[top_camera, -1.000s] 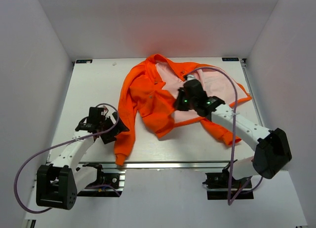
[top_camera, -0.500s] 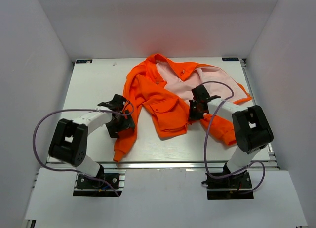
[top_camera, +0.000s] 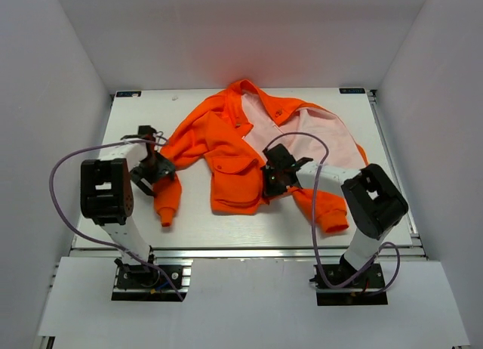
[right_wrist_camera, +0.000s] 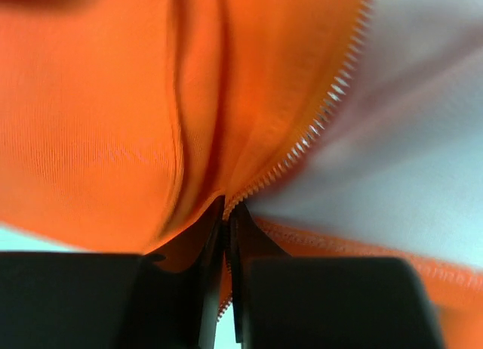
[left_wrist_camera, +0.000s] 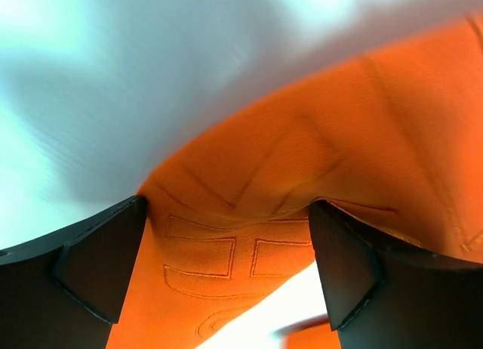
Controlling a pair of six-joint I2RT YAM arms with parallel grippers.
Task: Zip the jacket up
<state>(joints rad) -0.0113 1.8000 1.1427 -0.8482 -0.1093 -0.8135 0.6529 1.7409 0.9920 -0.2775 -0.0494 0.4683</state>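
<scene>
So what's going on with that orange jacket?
Two robot arms are working on the jacket, which lies open on the table with its pink lining showing. The left gripper has a sleeve between its fingers, out to the side. The right gripper is pinched shut on the front edge, right beside the zipper teeth. The zipper is not yet done up.

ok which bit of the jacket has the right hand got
The bright orange fabric jacket lies open on the white table, pink lining showing. At the near corner of its front panel the right hand grips an edge. Unlike plain seams, it carries pale zipper teeth.
</scene>
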